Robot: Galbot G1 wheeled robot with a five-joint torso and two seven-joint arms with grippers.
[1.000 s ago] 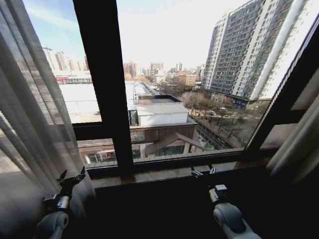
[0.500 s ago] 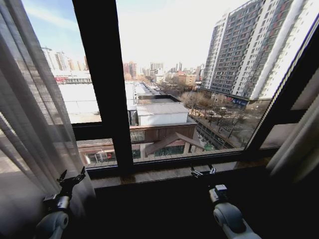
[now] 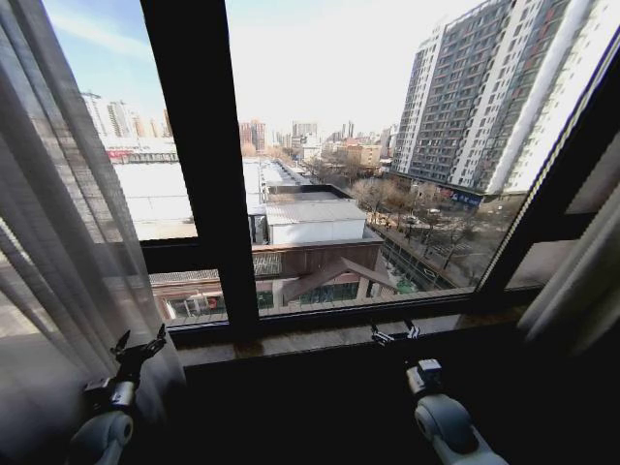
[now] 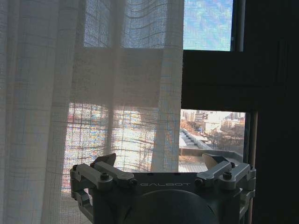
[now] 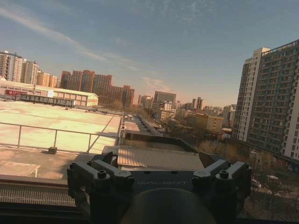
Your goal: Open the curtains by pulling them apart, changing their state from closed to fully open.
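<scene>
Hanging straight down with their long axis vertical, the curtains are drawn to the two sides of the window: the left panel (image 3: 58, 252) fills the nine o'clock side of the head view from top to floor, and the right panel (image 3: 581, 281) falls in soft folds at about four o'clock. Both are sheer white cloth with upright pleats; in the left wrist view the left panel (image 4: 88, 93) shows a fine grid weave with daylight and the dark window bars coming through it. Between them the dark window frame (image 3: 199, 165) and sill (image 3: 320, 339) stand bare, with city blocks beyond the glass. The left tool (image 3: 139, 347) sits low at seven o'clock, just beside the left panel's lower edge, fingers spread and released, gripping nothing. The right tool (image 3: 395, 334) rests at five o'clock near the sill, also released. Raised lettering on each tool's metal body reads "GALBOT".
</scene>
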